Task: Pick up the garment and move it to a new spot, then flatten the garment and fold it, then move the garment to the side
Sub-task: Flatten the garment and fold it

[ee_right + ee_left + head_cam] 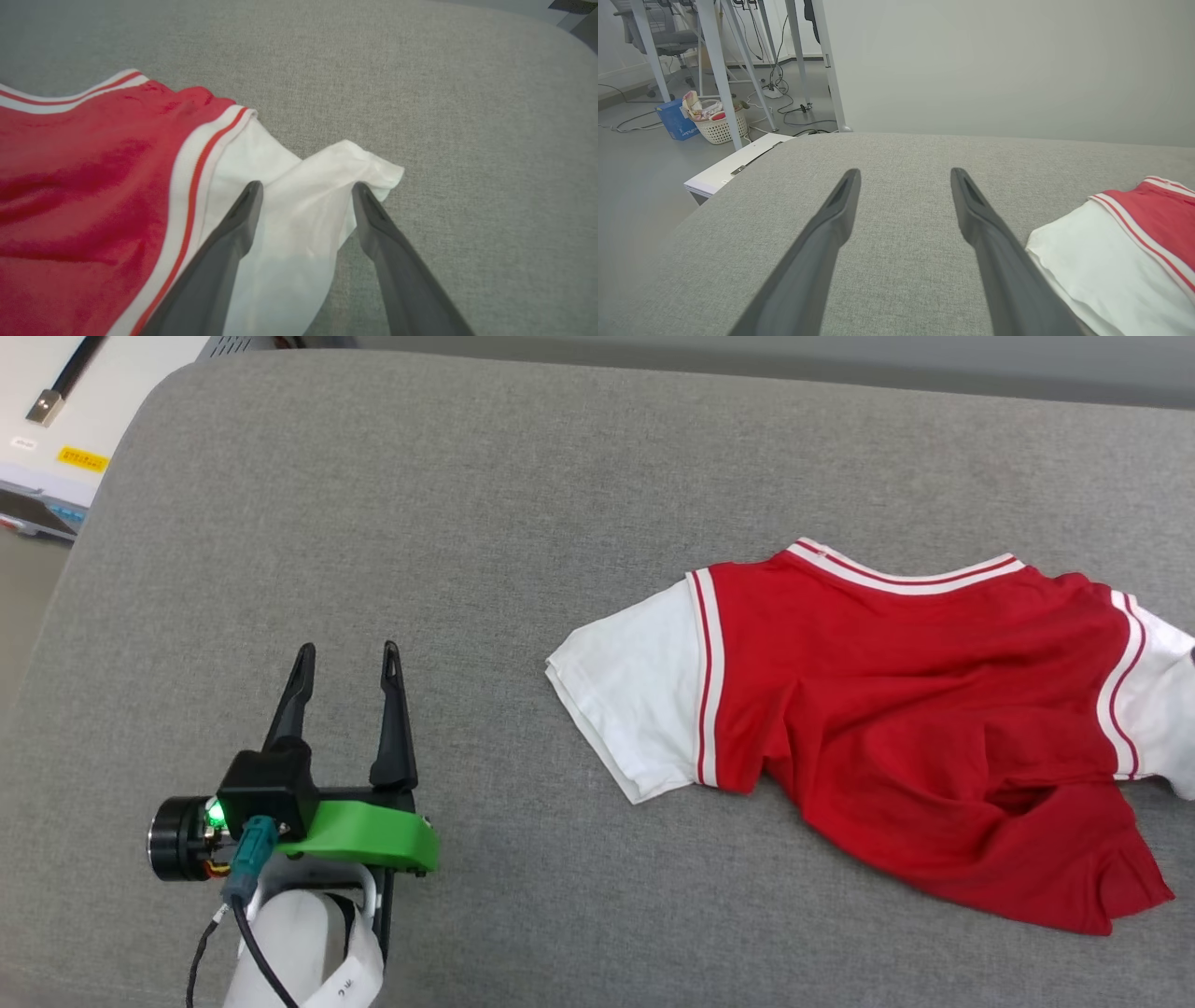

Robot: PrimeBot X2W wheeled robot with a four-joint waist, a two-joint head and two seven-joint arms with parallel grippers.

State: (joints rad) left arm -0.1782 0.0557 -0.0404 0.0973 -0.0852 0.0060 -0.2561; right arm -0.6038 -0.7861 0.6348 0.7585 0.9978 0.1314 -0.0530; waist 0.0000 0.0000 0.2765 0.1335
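1. The left gripper [348, 653] is nearest, at the lower left of the head view. It sits on a pale forearm [289, 943] with a green bracket [369, 835] at the wrist.
2. Its fingers are spread wide and hold nothing. In the left wrist view [904, 175], bare grey surface [896, 261] shows between them.
3. It is over the surface [467, 523], apart from the garment [915, 709], which lies to its right.
4. The right gripper [306, 186] also has its fingers spread. They sit over a white sleeve [299, 233], with cloth between them but not pinched. I cannot tell whether the tips touch the cloth.
5. That sleeve is crumpled, with one corner folded up past the right fingertip.
6. The garment [93, 186] lies rumpled on the surface at the right of the head view. Its plain red side faces up, the striped collar [901, 577] is at the far edge, and the hem is bunched at the near right.
7. The other sleeve [635, 691] lies flat and points toward the left gripper. It shows at the right of the left wrist view [1092, 266].
8. A white unit [733, 165] stands off the surface's far left corner.
9. On the floor beyond are a basket [720, 127], a blue box [675, 121] and metal legs [717, 60]. A pale wall [994, 60] stands behind the surface.
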